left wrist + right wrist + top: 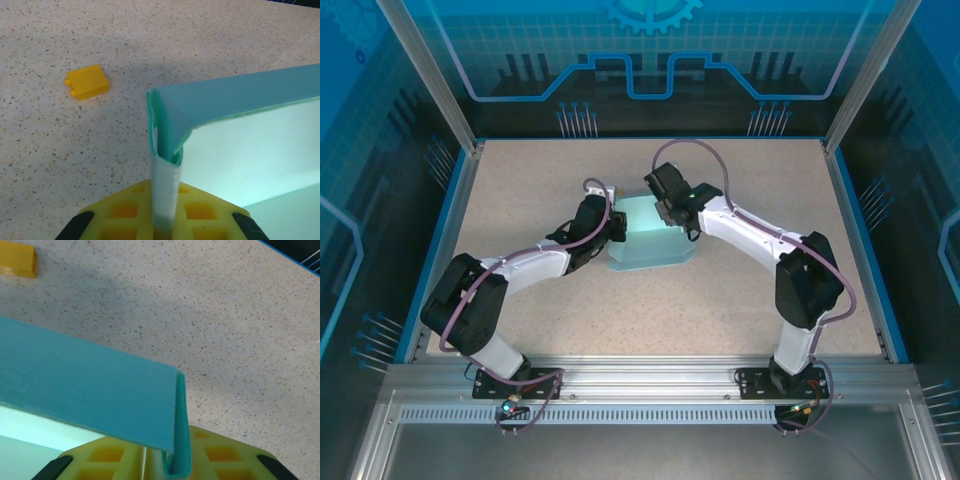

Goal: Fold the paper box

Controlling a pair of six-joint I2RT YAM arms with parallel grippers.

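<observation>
Walls are being raised. The left claw (165,222) is pinched shut on the left wall of the paper box (645,238), mid-counter (750,300). The right claw (170,465) straddles the right wall's fold; whether it grips, I cannot tell. Next likely calls for squaring both creases.

Thin, smooth, matt light-blue card for the paper box (645,245). Speckled stone-look tabletop (740,300), matt and finely grained. Smooth yellow plastic on the small brick (87,81). Waffle-moulded yellow plastic for the pads (125,215) of the left gripper (165,227). Brushed metal on the rail (640,375) along the tabletop's near edge.
</observation>
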